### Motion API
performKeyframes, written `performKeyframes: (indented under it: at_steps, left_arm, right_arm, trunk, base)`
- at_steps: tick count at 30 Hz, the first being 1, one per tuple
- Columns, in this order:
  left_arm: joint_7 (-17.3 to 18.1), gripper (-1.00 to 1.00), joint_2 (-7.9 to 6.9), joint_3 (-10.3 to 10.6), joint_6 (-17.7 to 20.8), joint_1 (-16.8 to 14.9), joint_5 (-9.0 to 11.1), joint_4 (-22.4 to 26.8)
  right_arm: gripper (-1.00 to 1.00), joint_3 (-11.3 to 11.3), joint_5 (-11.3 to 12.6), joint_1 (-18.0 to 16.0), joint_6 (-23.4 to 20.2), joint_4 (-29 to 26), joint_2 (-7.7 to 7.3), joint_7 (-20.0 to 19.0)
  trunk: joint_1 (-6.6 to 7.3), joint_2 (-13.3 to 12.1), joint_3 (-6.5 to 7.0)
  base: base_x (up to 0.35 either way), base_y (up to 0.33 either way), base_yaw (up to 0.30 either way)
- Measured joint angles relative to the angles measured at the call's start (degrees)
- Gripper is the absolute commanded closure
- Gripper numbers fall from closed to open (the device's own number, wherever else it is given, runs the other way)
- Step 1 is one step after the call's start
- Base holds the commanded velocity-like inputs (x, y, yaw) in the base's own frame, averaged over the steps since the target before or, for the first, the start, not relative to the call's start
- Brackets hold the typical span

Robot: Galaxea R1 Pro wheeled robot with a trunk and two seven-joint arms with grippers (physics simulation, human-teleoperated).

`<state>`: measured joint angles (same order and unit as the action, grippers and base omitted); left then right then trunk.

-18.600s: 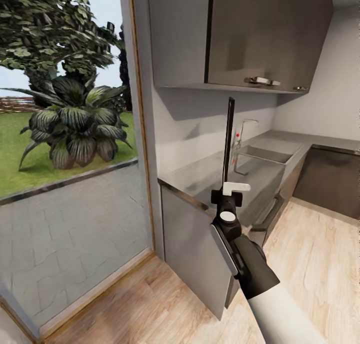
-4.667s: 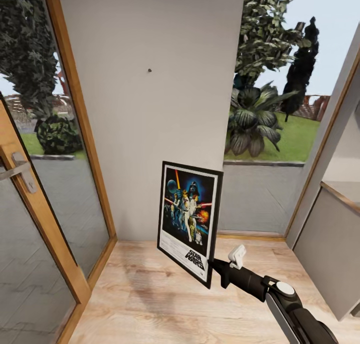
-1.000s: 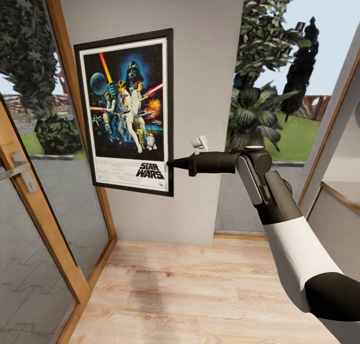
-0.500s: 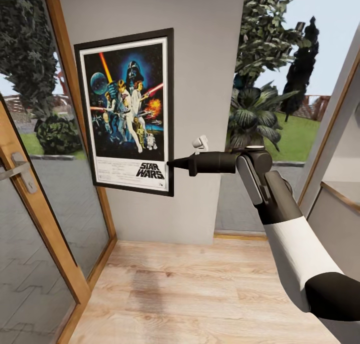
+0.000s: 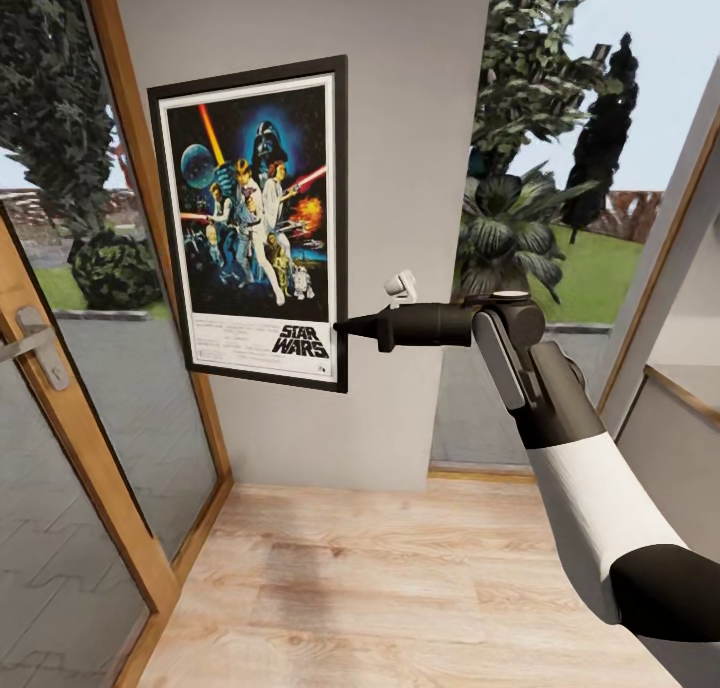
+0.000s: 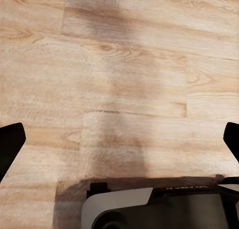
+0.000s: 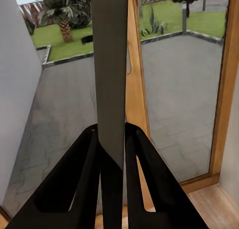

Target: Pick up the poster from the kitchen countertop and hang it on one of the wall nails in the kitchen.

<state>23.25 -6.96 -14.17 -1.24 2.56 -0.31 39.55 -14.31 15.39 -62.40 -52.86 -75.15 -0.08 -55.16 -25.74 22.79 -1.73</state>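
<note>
Poster (image 5: pixel 255 223): was upright against the grey wall panel (image 5: pixel 410 118), between a wood-framed glass door (image 5: pixel 60 388) and a garden window (image 5: pixel 560 218); its picture faced the room, tilted very slightly.
Right end effector (image 5: pixel 345 328): was clenched on the poster's right edge near the lower corner; the wrist view showed the frame edge-on (image 7: pixel 110 74) as a grey slab pinched between two dark fingers (image 7: pixel 79 184).
Left end effector (image 6: pixel 119 139): hung released over the wood floor (image 6: pixel 124 64), its fingertips spread wide at the picture's edges.
Change: almost none over the last second; poster and arm matched their earlier places, after rising from low near the floor a few seconds before.
Meaning: the poster probably sat at the nail, which it hid; letting go looked like the next step, though whether it had caught could not be told.
</note>
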Motion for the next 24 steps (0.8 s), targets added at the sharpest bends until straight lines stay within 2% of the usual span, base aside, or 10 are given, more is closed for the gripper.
performKeyframes:
  at_steps: [7,24]
  left_arm:
    - [0.06,-1.0,0.0,-0.05,0.0,0.02,0.0,0.04]
    - [0.08,-1.0,0.0,-0.09,0.0,0.03,0.0,0.04]
  right_arm:
    - [1.0,0.05,-0.06,0.02,-0.09,-1.51,-0.25,-0.04]
    - [1.0,0.1,-0.01,0.06,-0.11,-1.83,-0.41,-0.05]
  trunk:
    - [0.0,0.0,0.0]
    - [0.0,0.0,0.0]
  base:
    - [0.09,0.0,0.0]
    - [0.005,0.0,0.0]
